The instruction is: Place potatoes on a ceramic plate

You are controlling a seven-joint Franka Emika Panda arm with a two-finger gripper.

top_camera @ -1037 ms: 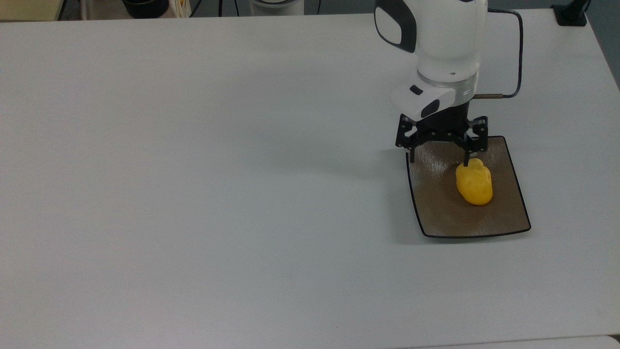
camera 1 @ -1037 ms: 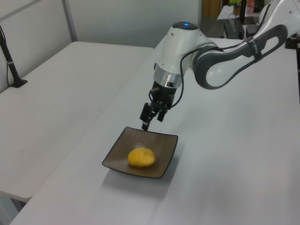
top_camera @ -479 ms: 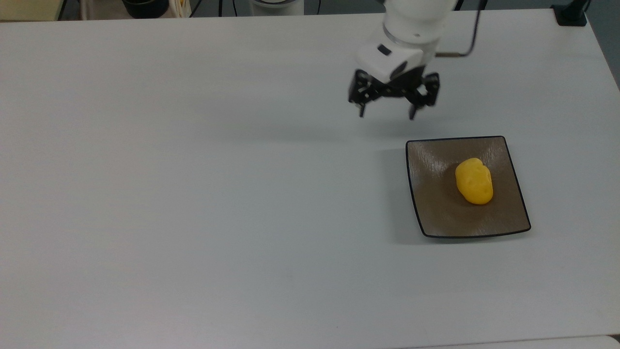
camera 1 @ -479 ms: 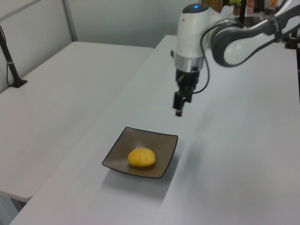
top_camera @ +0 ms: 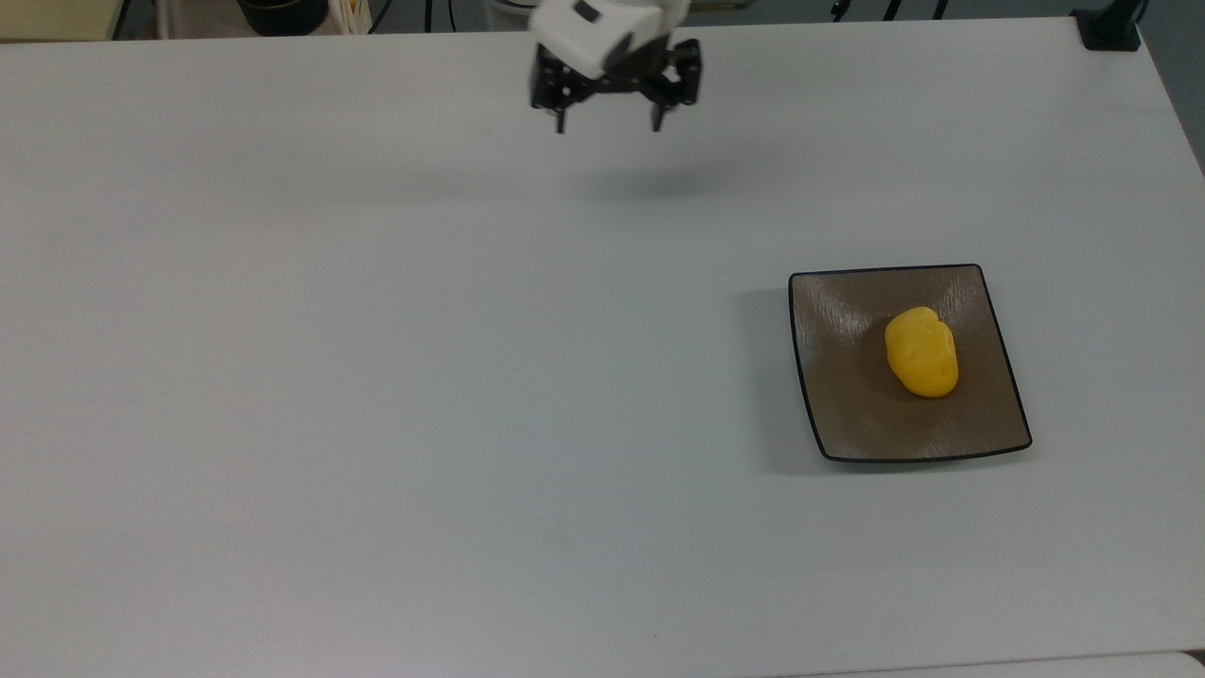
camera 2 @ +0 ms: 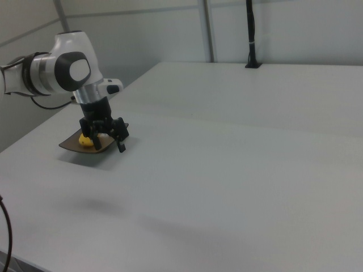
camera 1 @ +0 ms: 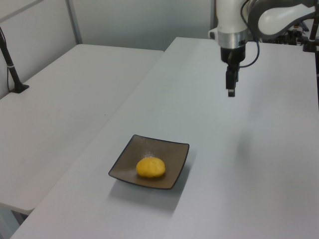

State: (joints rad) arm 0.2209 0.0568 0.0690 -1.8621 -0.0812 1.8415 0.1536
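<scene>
The yellow potato (top_camera: 921, 351) lies on the square brown-grey ceramic plate (top_camera: 847, 400), at the top view's right. My gripper (top_camera: 608, 126) hangs open and empty above the far table edge, well away from the plate toward the top view's upper left. In the left view the gripper (camera 1: 231, 92) hovers high over the table, far beyond the plate (camera 1: 167, 152) and the potato (camera 1: 150, 167). In the right view the gripper (camera 2: 106, 145) stands in front of the plate (camera 2: 69, 145) and partly covers the potato (camera 2: 84, 141).
The white table (top_camera: 377, 377) stretches wide to the top view's left of the plate. A black post (top_camera: 1111, 26) stands at the far right corner. A second white table (camera 1: 60, 109) with a black post (camera 1: 11, 62) lies at the left view's left.
The open gripper has risen off the plate and swung to the top view's upper left, away from it. The potato has stayed still on the plate.
</scene>
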